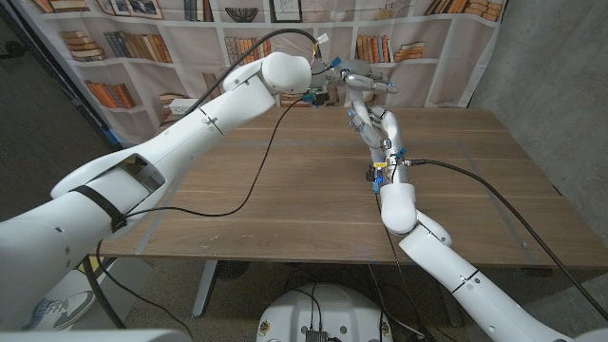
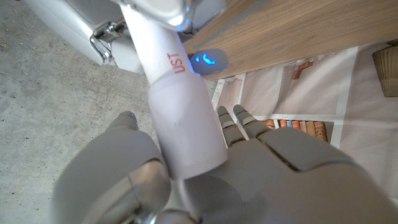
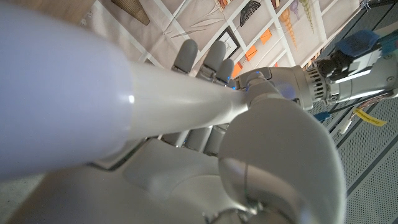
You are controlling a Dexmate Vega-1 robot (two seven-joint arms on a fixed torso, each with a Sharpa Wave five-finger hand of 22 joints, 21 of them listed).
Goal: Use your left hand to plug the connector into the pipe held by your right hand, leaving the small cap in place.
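Observation:
High over the table's far side in the head view, my left hand (image 1: 331, 84) and right hand (image 1: 377, 125) meet around a white pipe (image 1: 365, 87). In the left wrist view my left hand (image 2: 261, 168) grips a wide white connector (image 2: 186, 134). It sits on the end of a narrower pipe (image 2: 158, 50) with red letters. In the right wrist view my right hand (image 3: 186, 155) holds the blurred white pipe (image 3: 87, 93), whose far end reaches the left hand (image 3: 277, 90). I cannot make out the small cap.
The wooden table (image 1: 285, 190) runs under both arms, and a black cable (image 1: 256, 180) droops across it from the left arm. A curtain printed with bookshelves (image 1: 142, 47) hangs behind the far edge. A grey wall (image 1: 560, 57) stands at the right.

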